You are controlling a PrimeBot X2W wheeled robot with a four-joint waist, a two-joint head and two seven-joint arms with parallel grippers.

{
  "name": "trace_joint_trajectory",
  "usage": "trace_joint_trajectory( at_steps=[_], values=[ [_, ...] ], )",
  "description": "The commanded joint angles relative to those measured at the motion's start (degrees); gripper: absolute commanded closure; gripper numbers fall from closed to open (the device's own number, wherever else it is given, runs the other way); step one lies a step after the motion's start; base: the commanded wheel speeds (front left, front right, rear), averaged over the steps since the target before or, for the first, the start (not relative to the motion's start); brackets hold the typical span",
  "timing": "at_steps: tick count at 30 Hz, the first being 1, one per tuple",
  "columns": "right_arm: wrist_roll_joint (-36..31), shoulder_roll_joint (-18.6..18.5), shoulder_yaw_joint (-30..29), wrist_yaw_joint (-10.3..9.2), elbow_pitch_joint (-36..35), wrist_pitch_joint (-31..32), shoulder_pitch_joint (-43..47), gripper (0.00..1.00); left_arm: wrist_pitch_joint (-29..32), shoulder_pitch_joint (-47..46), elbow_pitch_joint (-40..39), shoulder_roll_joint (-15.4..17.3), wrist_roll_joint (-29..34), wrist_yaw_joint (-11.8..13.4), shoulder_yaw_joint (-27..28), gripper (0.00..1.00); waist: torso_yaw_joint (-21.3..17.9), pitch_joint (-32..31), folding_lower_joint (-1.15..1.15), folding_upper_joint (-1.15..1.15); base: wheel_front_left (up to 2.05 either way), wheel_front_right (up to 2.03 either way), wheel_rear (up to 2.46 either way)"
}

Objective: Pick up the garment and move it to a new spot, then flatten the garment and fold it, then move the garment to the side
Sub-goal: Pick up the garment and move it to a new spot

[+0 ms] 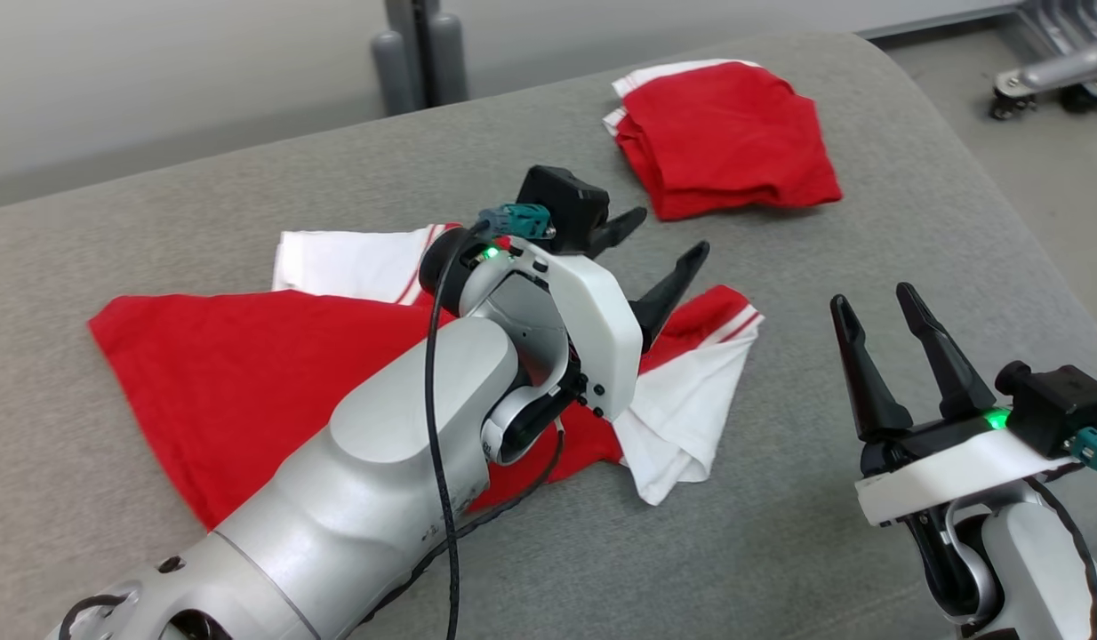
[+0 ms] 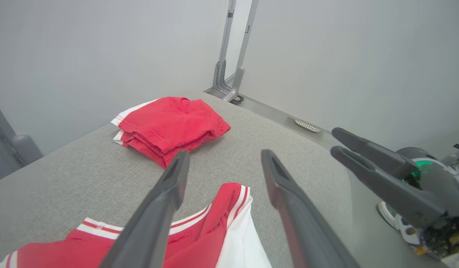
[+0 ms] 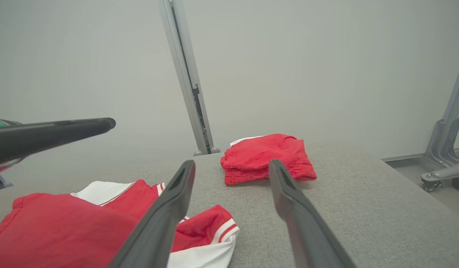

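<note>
Head camera is showing the whole red-and-white sports shirt (image 1: 246, 382) lying spread on the grey fabric-covered surface (image 1: 157, 240), including its far left red corner, which the wrist cameras are cutting off. Left wrist camera is taking in a pale oval grille (image 2: 307, 125) on the floor past the cushion's edge. Right wrist camera is catching a grey wheeled stand (image 3: 437, 178) at its right margin.

In the head view the shirt's long axis is running left to right. Its pointed red corner is aiming left, and its rumpled white end with red stripes is aiming right. A white panel with thin red stripes is peeking out along the far edge.

The left gripper (image 1: 671, 231) is hanging over the shirt's right portion with its two dark fingers spread wide and nothing between them. They are pointing up and to the right, towards a smaller folded red cloth with white trim (image 1: 726, 142) that is sitting well apart at the far side. From the left wrist, the striped edge is lying below the fingers; they are not touching it.

The right gripper (image 1: 871, 296) is standing to the right of the shirt, clear of it, over bare grey fabric. Its fingers are also parted and are gripping nothing
</note>
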Motion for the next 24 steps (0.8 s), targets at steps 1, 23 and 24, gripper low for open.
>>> trace_joint_trajectory(
  at_steps=[1,23,24],
  values=[
    [-0.43,-0.83,-0.36,0.0,-0.11,-0.22,0.82,0.0,-1.55,-0.98,0.43,0.25,0.3,0.56,0.2,0.0,2.19,-0.85,0.0,0.0,0.0,0.0,0.0],
    [-1.3,-2.25,-3.07,-0.01,-0.95,-0.22,5.73,0.0,-11.85,15.35,-13.27,18.24,0.86,11.58,5.3,0.0,12.47,-5.45,0.0,0.0,0.0,0.0,0.0],
    [-1.4,-2.06,-3.25,0.0,-1.12,-0.22,5.93,0.0,-12.38,16.52,-14.55,19.18,0.86,12.57,5.66,0.0,12.67,-5.69,0.0,0.0,0.0,0.0,0.0]
  ],
)
